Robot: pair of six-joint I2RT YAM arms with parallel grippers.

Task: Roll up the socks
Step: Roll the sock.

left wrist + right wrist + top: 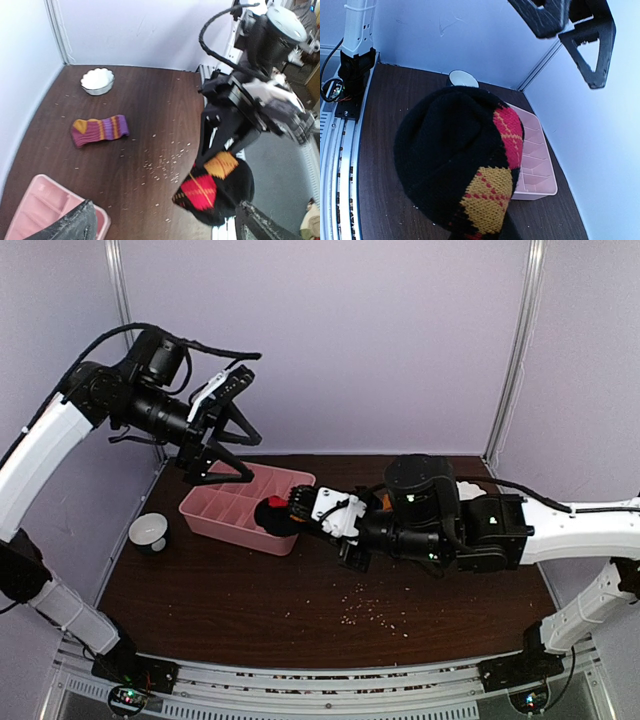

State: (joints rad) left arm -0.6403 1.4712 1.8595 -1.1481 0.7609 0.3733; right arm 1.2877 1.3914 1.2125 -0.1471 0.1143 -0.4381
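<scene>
Tabletop: dark brown wood [250,590] inside pale walls, with crumbs [372,606] scattered below the right arm.
Right gripper: the right gripper [287,510] reaches out level over the table, clenched on a black argyle bundle [215,192].
Bundle: round and fat with red and orange diamonds. It is probably socks already rolled, though the close view is too tight to show a seam. It hangs in the fingers just in front of the pink tray [205,512], clear of the wood.
Left gripper: the left gripper [248,455] is raised above the tray's far end, its jaws spread wide and holding nothing.
Striped sock: the striped sock [99,130], purple, orange and dark red, lies flat on the wood, well below and ahead of the left fingers. It sits between the tray and a white bowl [97,80], well apart from the right gripper, and the overhead view shows only a bit of its orange behind the right arm.
Handling: light, limp knit that will sag and fold from any single pinch. It is not slippery or fragile, but it bunches easily.
Hold: one short end looks best for a pinch, leaving the length free to roll. The bundle needs a firm squeeze or it may spring loose.
</scene>
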